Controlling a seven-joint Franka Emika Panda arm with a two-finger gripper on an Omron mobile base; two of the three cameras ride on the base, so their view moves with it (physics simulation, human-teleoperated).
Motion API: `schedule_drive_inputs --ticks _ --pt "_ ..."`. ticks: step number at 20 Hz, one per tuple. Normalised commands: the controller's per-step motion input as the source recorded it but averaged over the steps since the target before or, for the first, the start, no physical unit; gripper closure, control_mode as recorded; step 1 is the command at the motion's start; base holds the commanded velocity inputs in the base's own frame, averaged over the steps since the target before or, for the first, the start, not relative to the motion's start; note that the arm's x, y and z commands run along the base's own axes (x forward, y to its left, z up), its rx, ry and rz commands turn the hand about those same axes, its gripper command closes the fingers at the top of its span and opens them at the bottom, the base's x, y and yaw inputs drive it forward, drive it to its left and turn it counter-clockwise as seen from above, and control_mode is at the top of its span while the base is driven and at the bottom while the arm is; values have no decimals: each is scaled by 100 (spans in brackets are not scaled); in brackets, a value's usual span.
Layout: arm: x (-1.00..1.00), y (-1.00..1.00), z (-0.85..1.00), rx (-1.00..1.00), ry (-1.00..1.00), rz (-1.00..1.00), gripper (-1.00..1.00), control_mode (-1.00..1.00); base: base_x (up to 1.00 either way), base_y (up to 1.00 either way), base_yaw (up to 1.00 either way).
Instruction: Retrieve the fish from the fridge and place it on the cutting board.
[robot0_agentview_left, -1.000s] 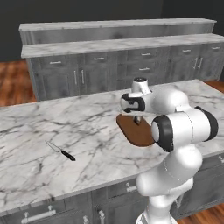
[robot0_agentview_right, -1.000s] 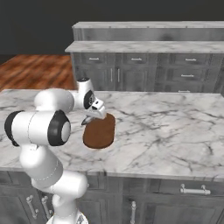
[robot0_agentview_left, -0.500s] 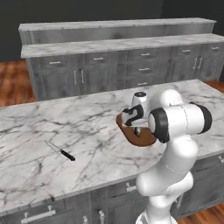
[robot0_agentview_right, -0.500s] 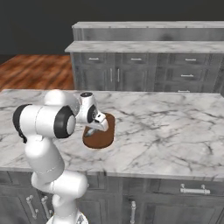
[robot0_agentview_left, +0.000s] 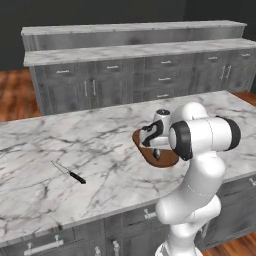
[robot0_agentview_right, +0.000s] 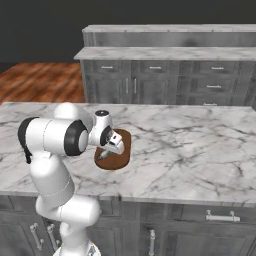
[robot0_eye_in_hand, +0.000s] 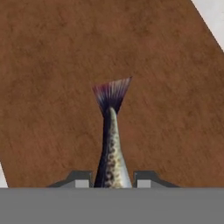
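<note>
In the hand view the fish (robot0_eye_in_hand: 112, 144) stands in the middle of the frame, its fan tail pointing up. The two dark fingertips (robot0_eye_in_hand: 78, 178) sit just beside its body, one on each side, but I cannot tell if they press on it. Brown wood of the cutting board (robot0_eye_in_hand: 52, 65) lies behind the fish.

In the left base view the gripper (robot0_agentview_left: 156, 150) hangs low over the board at the middle right of the frame. The marble counter (robot0_agentview_left: 45, 150) also holds a thin knife (robot0_agentview_left: 70, 172) at the lower left, well apart from the board.

In the right base view the gripper (robot0_agentview_right: 106, 152) is over the near end of the board, left of the middle.
</note>
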Motion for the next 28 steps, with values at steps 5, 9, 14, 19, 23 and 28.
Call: schedule_drive_inputs --ticks 5,9,14,19,23,28 --pt "0 0 0 0 0 0 -100 -100 0 0 0" --pt "-8 0 7 -1 0 0 -100 -100 0 0 0" --pt "-52 0 78 -1 -1 0 -100 -100 0 0 0" --pt "-62 0 100 0 7 0 -100 -100 0 0 0" --pt "-100 0 100 2 9 -1 -100 -100 0 0 0" --pt "-100 0 99 0 25 0 -100 -100 0 0 0"
